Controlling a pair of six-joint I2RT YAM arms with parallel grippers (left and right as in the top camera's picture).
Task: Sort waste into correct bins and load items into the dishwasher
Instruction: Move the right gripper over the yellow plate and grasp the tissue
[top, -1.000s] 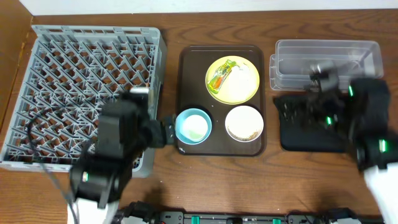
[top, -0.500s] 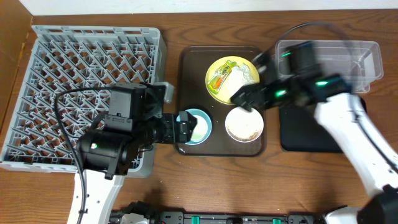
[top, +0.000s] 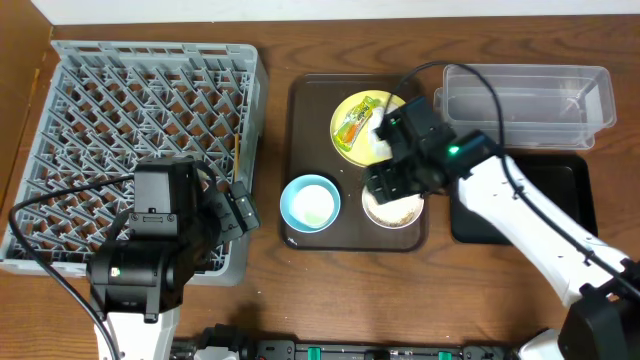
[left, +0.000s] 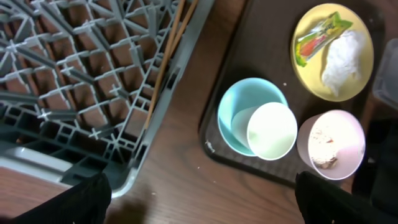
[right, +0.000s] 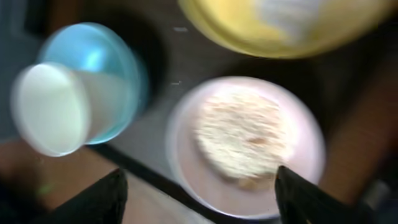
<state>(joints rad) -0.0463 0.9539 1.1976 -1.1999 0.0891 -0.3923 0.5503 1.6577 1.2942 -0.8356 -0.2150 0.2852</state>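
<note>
A white bowl with beige rice sits on the dark brown tray. My right gripper hovers open just above it, its fingers straddling the bowl. The yellow plate behind holds the green-orange wrapper and white paper. The light blue bowl holds a pale cup standing upright. My left gripper is open and empty above the bare table between the grey dish rack and the tray.
The clear tub stands at the back right. The flat black tray lies in front of it, partly under my right arm. Wooden chopsticks lie in the rack's right edge. A black cable loops over the rack's front.
My left gripper has pulled back left from the blue bowl toward the rack corner. My right gripper has moved from above the plate's edge down over the white bowl.
</note>
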